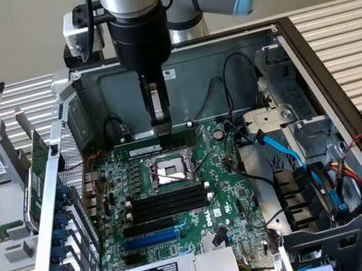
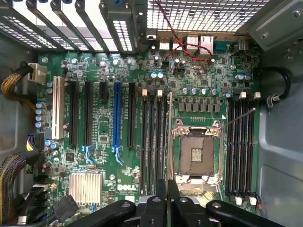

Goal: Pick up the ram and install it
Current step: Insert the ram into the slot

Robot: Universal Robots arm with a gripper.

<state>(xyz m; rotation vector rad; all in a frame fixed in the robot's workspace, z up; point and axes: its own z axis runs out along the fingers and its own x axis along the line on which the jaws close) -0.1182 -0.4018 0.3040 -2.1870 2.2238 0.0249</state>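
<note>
The ram (image 1: 158,142) hangs over the motherboard (image 1: 229,190) beside the CPU socket (image 1: 171,172).

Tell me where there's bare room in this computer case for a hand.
Barest: the grey case wall bordered by the outer memory slots and a black cable loop. Outside, the slatted tabletop past the case rim. Crowded: the blue cables on the exterior view's right, and around the gripper holding the ram.
</note>
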